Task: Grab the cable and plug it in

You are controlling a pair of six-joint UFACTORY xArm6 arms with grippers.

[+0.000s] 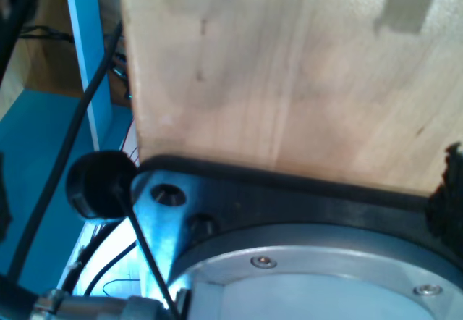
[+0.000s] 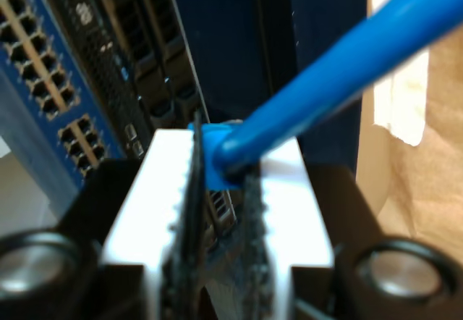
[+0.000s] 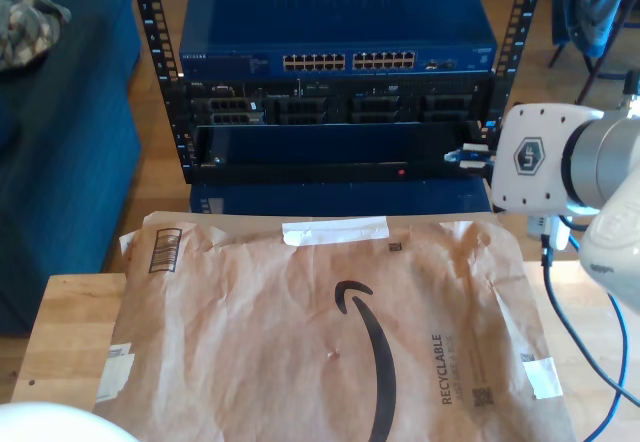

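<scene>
- Wooden tabletop under a brown paper mailer fills the foreground of the exterior view, and behind it stands a rack with a blue network switch above darker units.
- First wrist view: my first gripper's camera looks at pale wood above a black and grey arm base, with black cords beside it. That gripper is spread open.
- Second wrist view: my second gripper has its white fingers pressed onto the cable, pinching it just behind the plug's blue boot. The cord runs back past the camera, away from the switch.
- In that view the switch's port rows sit off to one side of the plug, while the darker unit's sockets lie nearly straight beyond it.
- Exterior view: the white arm stands at the rack's right end, with a blue tip pointing toward the rack below the switch.
- Judged from this, the cable's long axis points into the rack face, and the second arm is the nearer one for the push.
</scene>
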